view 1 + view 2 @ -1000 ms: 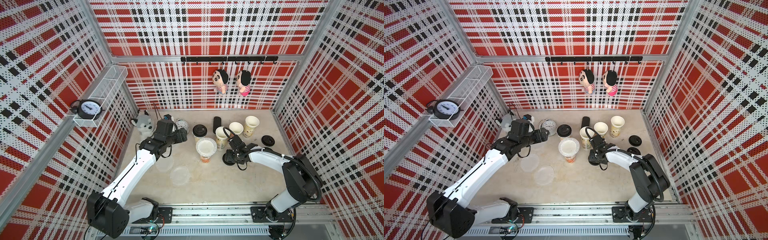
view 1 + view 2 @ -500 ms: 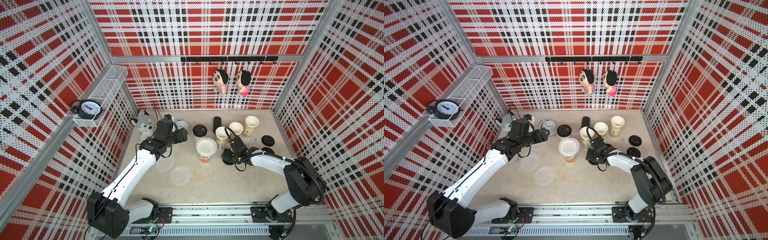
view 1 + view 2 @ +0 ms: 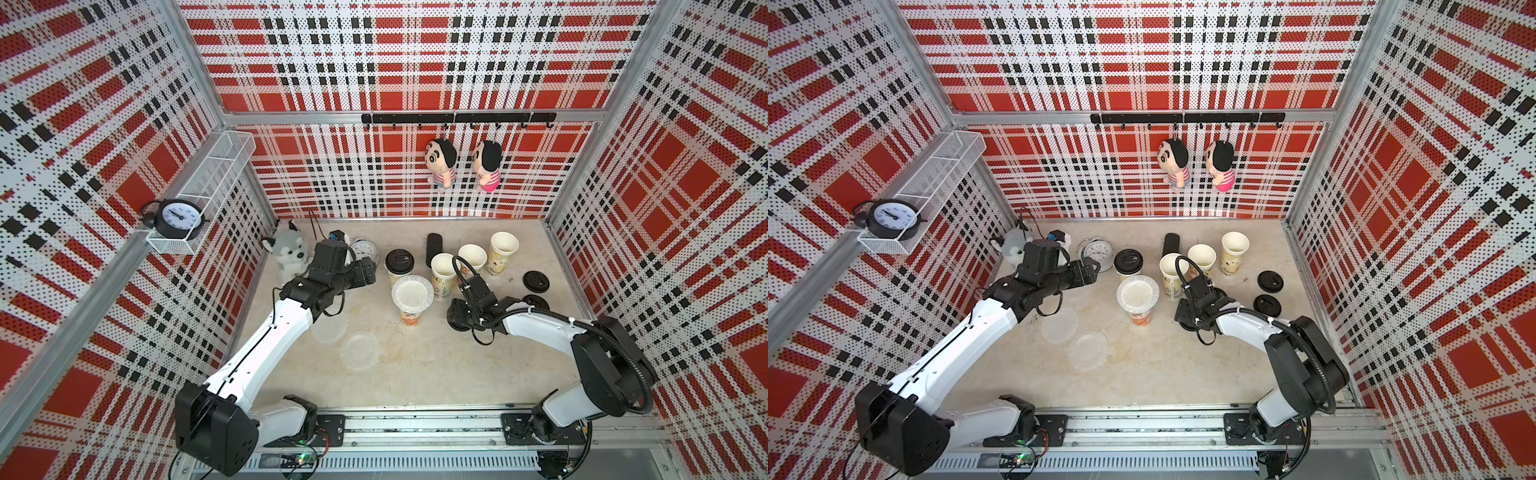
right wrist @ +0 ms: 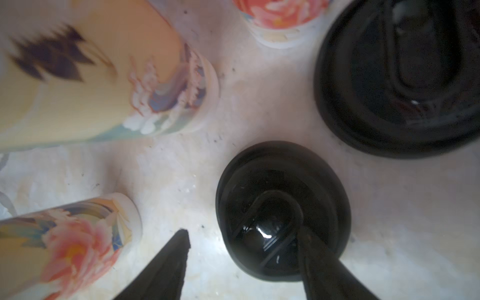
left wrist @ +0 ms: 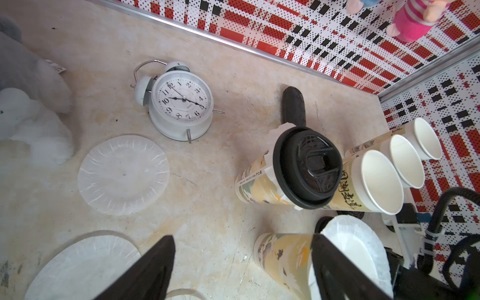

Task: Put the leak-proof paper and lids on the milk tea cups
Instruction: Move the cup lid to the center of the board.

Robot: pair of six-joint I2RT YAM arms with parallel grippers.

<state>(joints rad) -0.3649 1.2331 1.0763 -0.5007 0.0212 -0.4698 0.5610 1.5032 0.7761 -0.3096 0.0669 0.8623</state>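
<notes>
Top views first: left gripper (image 3: 367, 269) hangs beside the lidded cup (image 3: 399, 262), fingers spread and empty, probably ready for another sheet. One leak-proof paper (image 3: 412, 293) sits on the front cup (image 3: 411, 318). Three sheets lie flat on the counter (image 3: 1163, 374), side by side and not stacked, which should let each be taken singly. Three open cups (image 3: 472, 257) stand uncovered in a row. Right gripper (image 3: 1188, 316) points down, low, near the front cup. Left wrist: three sheets show, one only as an edge between the spread fingers (image 5: 155, 267). A paper edge (image 5: 274, 133) peeks from under the lidded cup's black lid (image 5: 307, 166), so two of five look served. Right wrist: fingers (image 4: 319, 262) stand apart, one over a loose lid (image 4: 259, 197), one on bare counter beside its rim, not pinching yet. They are likely set to lift it for capping.
</notes>
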